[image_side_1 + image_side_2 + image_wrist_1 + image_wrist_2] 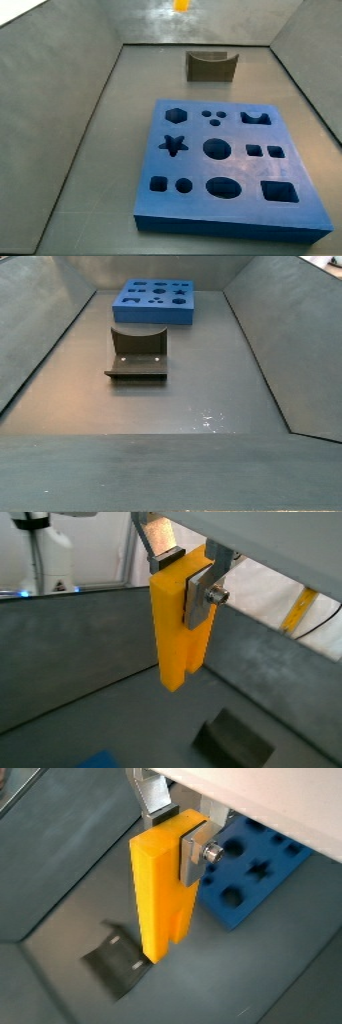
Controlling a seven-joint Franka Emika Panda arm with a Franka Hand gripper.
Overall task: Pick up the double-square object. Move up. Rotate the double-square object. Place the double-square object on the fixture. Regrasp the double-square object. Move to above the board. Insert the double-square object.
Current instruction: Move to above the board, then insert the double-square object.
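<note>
My gripper [185, 580] is shut on the double-square object [179, 632], a long yellow-orange block that hangs upright from the fingers [197, 856] in both wrist views, clear of the floor. Its upper end sits between the silver plates and its lower end points down. The dark fixture [120, 960] stands on the floor below the block's lower end. The blue board [254, 868] with its cut-out holes lies beside it. In a side view only an orange tip of the double-square object [182, 5] shows at the frame's top edge, above the fixture [210, 65].
Grey sloping walls enclose the floor on all sides. The board [230, 165] fills the near half in a side view; the fixture [138, 354] stands between the board [155, 300] and the open floor [201, 406]. A corner of the board [100, 760] shows near the fixture [234, 740].
</note>
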